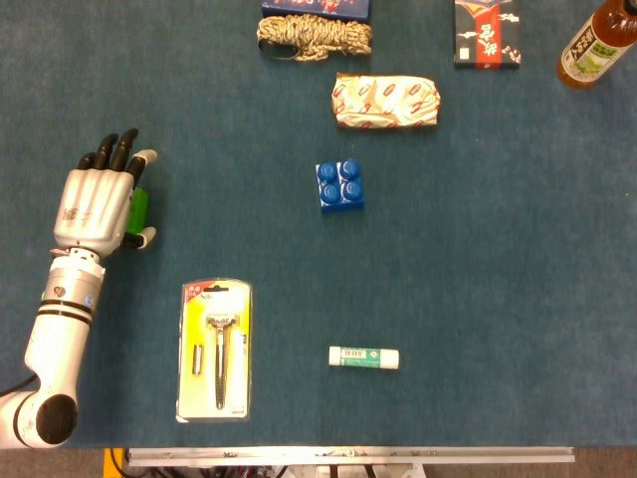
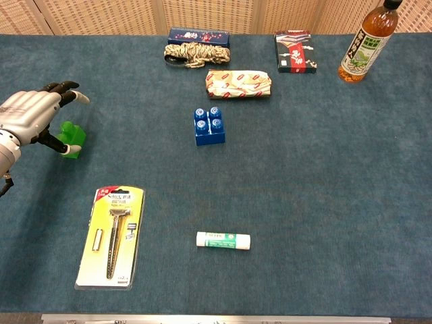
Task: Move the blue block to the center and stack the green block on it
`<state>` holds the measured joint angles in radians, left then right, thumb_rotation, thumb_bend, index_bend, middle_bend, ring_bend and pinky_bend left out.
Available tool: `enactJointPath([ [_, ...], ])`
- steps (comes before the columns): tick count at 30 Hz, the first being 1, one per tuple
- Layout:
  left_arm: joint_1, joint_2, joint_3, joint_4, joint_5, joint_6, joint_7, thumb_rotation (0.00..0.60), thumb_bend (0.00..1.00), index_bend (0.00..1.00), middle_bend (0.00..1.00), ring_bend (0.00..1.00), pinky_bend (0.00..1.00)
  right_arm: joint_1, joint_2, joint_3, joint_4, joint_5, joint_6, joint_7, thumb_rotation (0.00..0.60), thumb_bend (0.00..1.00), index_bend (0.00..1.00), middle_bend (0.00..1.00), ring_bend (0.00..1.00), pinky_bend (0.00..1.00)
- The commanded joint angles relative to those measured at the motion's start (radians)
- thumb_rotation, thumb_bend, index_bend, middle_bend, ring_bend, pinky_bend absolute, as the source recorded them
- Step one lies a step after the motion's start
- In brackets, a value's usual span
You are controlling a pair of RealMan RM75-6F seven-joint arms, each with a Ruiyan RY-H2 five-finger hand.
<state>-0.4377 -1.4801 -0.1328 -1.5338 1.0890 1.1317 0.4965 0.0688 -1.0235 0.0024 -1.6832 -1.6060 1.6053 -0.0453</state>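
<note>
Teal table (image 1: 518, 279) bears blue block (image 1: 339, 185), razor pack (image 1: 214, 350).

Left hand (image 1: 97, 206) palm down at far left, fingers (image 2: 62, 88) spread, curved downward. Forearm runs back toward the near edge. Right hand out of sight.

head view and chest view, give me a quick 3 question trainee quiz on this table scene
1. True or false: the blue block already has the green block stacked on it.
2. Which item lies nearest the razor pack? A) bottle B) white tube C) rope bundle
3. Fill in: the left hand is over the ____ block, fingers spread.

Key: 1 false; 2 B; 3 green.
</note>
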Motion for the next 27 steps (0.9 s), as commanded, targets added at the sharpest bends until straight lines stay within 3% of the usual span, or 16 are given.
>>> enactJointPath([
  [1,-0.008,0.001,-0.005,0.005,-0.005,-0.007,-0.006,0.6,0.14,0.18,0.06,0.06,0.2,-0.008,0.007,0.001,-0.002,-0.008,0.011,0.01,0.6,0.23,0.21,0.17,0.0,0.1],
  [27,0.005,-0.015,0.027,0.091,-0.005,0.012,-0.054,0.6,0.14,0.18,0.06,0.06,0.2,-0.03,0.018,0.02,-0.003,-0.014,0.008,0.019,0.6,0.23,0.21,0.17,0.0,0.1],
])
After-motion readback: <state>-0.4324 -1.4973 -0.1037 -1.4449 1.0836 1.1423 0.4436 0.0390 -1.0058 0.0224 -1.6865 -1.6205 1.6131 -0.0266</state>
